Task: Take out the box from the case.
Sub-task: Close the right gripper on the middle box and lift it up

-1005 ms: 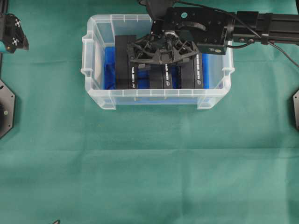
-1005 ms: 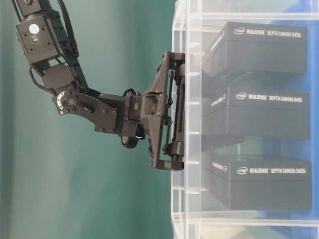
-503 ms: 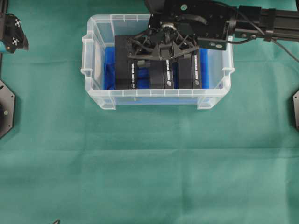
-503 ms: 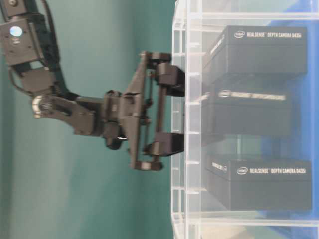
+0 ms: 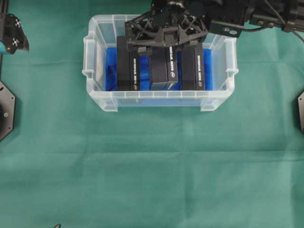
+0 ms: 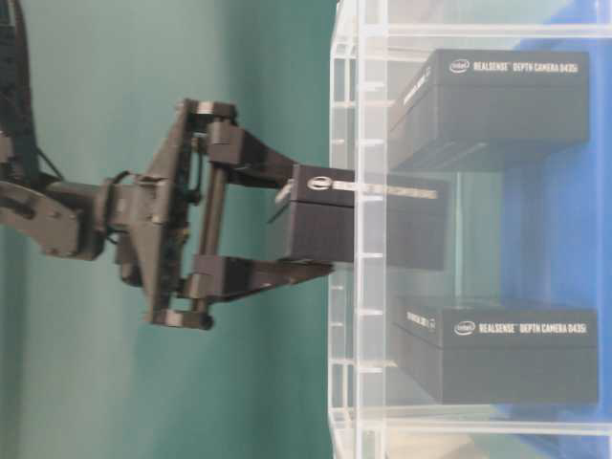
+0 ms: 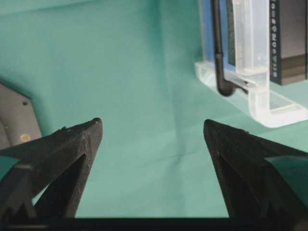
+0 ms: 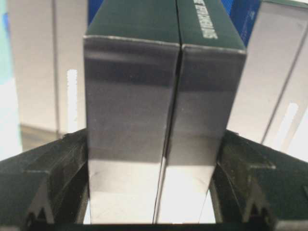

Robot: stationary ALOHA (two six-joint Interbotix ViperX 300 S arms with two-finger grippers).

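Lifted partway above the case, the middle box sits clamped in the right tool between two neighbouring boxes.

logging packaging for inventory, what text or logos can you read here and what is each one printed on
"intel REALSENSE DEPTH CAMERA D435i" on the top black box in the case, table-level view.
"intel REALSENSE DEPTH CAMERA D435i" on the bottom black box.
Middle box, held in the right gripper jaws and partly out of the case: round logo shows, its wording is blurred.
White lettering on the box sides overhead and in both wrist views: too small or cropped to read.
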